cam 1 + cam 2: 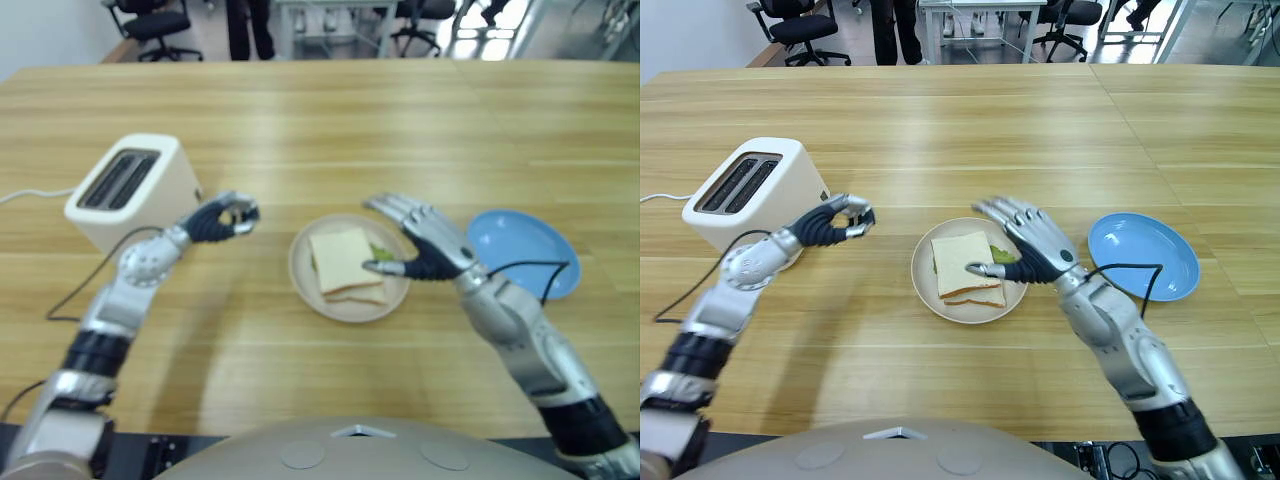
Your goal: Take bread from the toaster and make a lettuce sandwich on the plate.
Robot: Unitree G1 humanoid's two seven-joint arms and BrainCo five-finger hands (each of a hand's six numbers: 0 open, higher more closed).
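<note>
The right hand [1035, 245], spread open and empty, has the sandwich [970, 285] just left of its thumb on the plate [938, 307] (left hand [838, 222] curled, empty), but is well above the bread, so a careless withdrawal would not drag the top slice [960, 260] askew.

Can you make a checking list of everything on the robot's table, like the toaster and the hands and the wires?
Surface: wooden table, light wood.
Job's things: white toaster at the left, slots dark; beige plate in the middle, holding a sandwich of two bread slices, with lettuce peeking out on its right side.
Clutter: blue plate at the right.
Hands: left hand curled, holding nothing, beside the toaster; right hand open over the beige plate's right edge, thumb by the sandwich.
Cables: white cord leaves the toaster leftward; black cable crosses the blue plate.
Surroundings: office chairs beyond the table.
</note>
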